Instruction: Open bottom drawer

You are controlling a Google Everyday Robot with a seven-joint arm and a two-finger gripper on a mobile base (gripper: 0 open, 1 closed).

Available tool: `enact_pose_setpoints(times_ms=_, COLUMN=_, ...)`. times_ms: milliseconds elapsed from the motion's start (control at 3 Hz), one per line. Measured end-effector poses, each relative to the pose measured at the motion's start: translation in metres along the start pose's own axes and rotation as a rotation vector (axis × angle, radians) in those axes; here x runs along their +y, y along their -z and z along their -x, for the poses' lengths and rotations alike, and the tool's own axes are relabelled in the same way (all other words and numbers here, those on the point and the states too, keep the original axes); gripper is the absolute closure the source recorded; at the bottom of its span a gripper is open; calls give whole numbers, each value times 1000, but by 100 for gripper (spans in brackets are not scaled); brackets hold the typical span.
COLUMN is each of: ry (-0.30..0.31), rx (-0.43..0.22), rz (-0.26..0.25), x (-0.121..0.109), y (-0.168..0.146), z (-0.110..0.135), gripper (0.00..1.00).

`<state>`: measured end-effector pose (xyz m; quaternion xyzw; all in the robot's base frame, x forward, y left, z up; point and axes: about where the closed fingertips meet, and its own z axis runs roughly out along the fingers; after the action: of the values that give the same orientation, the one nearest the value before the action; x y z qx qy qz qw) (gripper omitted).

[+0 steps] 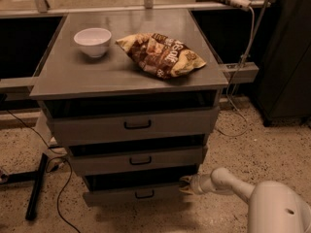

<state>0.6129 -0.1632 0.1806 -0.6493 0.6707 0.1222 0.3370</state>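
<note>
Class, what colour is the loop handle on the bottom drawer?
Black handle, camera view shows it best; the gripper sits at the right end of the bottom drawer.
</note>
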Motion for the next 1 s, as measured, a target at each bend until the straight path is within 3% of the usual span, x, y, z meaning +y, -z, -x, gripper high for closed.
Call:
enact_pose_setpoints(times_ms=333, ry=2, rx=0, rz=-2, x=-1, y=2, z=2, gripper=100)
enact_pose_setpoints(times_ms=667, ry=-7, rx=-2, rz=-2, x=12, y=8, z=2, gripper=100)
enact_pose_setpoints(times_ms=1000, ry=-7, rx=-2, rz=-2, x=12, y=8, z=2, gripper=82)
